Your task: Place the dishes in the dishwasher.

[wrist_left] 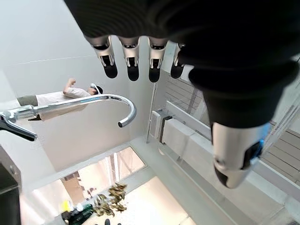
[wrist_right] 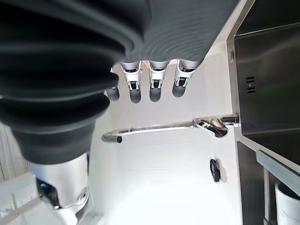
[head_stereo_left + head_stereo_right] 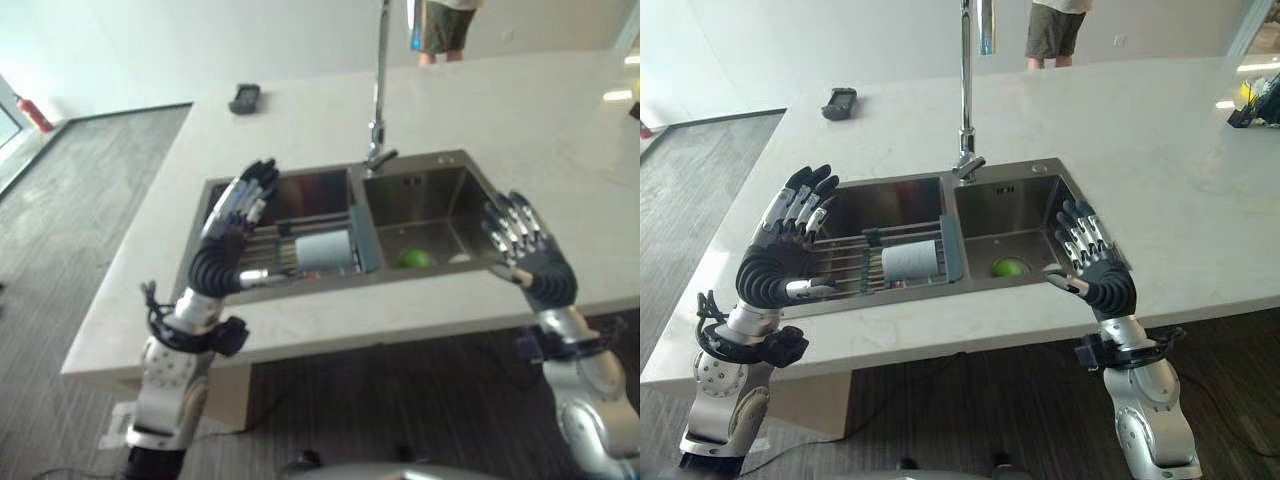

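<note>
While both hands, left (image 3: 790, 235) and right (image 3: 1090, 262), hover with fingers spread and empty, the cup (image 3: 912, 261) lies sideways on the sink rack (image 3: 845, 265); probably light, rigid, slippery, so grip around its body.

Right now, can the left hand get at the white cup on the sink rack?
Probably yes. The left hand hovers open over the left basin, and the white cup lies on its side on the wire rack just beside it, nothing on top or between them.

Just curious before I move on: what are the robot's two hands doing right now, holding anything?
Left hand: open, fingers straight, holding nothing, raised over the sink.
Right hand: open, fingers straight, holding nothing.
</note>
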